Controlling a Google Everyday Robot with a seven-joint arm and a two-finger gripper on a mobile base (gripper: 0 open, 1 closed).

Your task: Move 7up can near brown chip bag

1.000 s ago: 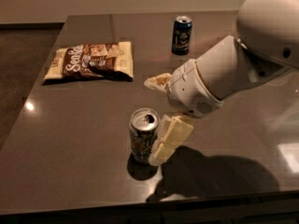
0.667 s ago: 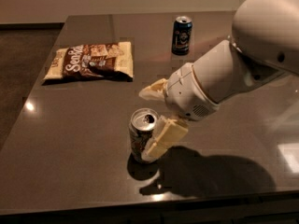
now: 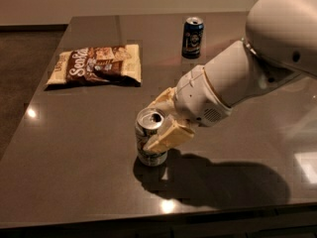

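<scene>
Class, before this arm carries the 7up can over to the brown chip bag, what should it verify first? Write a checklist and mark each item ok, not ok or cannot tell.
1. Gripper is at the 7up can, straddling it: ok.
2. Hold is firm enough to lift: cannot tell.
3. Can stands upright on the table: ok.
4. Nothing stands between the can and the brown chip bag: ok.
5. Dark blue can is off the route, at the far side: ok.
</scene>
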